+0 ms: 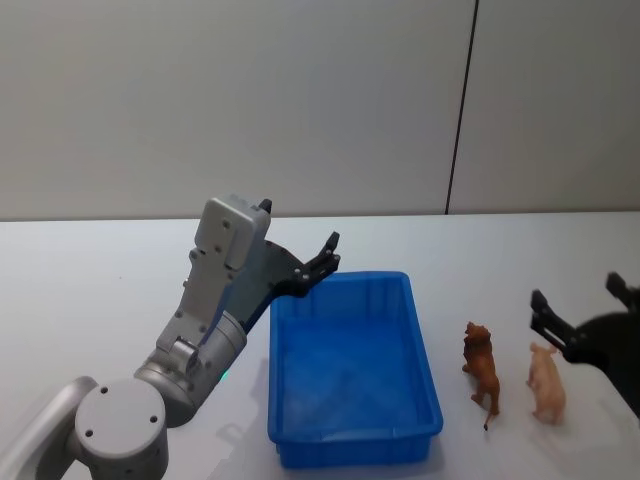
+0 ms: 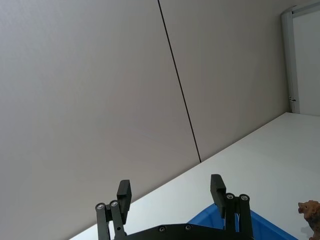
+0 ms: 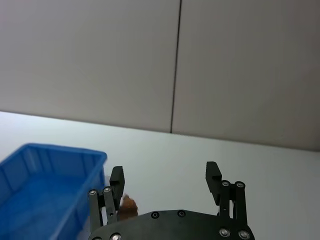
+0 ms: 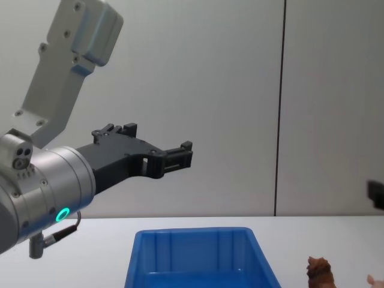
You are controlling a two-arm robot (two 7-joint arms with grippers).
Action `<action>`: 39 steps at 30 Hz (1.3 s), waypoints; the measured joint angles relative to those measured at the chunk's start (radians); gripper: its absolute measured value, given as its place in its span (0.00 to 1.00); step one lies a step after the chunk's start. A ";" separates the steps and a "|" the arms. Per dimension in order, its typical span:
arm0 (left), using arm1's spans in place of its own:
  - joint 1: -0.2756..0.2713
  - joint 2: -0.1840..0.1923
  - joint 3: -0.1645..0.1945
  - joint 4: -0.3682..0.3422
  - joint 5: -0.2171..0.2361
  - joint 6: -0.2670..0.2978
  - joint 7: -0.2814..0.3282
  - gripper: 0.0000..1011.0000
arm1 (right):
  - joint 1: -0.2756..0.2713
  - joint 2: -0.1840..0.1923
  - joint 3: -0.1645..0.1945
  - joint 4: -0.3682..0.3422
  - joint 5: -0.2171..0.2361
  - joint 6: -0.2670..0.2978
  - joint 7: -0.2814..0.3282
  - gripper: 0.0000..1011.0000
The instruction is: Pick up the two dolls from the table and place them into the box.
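Note:
The reddish-brown doll (image 1: 481, 368) stands on the white table (image 1: 90, 290) just right of the blue box (image 1: 355, 440). The pale pink doll (image 1: 546, 383) stands a little farther right. My right gripper (image 1: 580, 300) is open, close behind and to the right of the pink doll, with nothing between its fingers. The right wrist view shows this gripper (image 3: 165, 177) open, with the brown doll (image 3: 129, 206) by one finger and the box (image 3: 55, 149) beyond. My left gripper (image 1: 328, 255) hangs open and empty above the box's far left corner; its fingers (image 2: 124, 195) are spread.
The box (image 4: 192, 231) has nothing in it. In the chest view the brown doll (image 4: 320, 273) and the pink doll (image 4: 377, 280) stand at the lower right. A grey wall with a dark vertical seam (image 1: 462, 110) rises behind the table.

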 joint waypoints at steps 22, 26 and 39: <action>0.000 0.000 0.000 0.000 0.000 0.000 0.000 0.99 | -0.061 -0.006 -0.005 0.008 -0.051 0.212 -0.088 0.99; 0.000 0.000 0.000 0.000 0.000 0.000 0.000 0.99 | -0.025 -0.029 -0.013 0.053 -0.070 0.231 -0.060 0.99; 0.000 0.000 0.000 0.000 0.000 0.000 0.000 0.99 | 0.061 -0.102 -0.037 0.183 -0.111 0.269 -0.039 0.99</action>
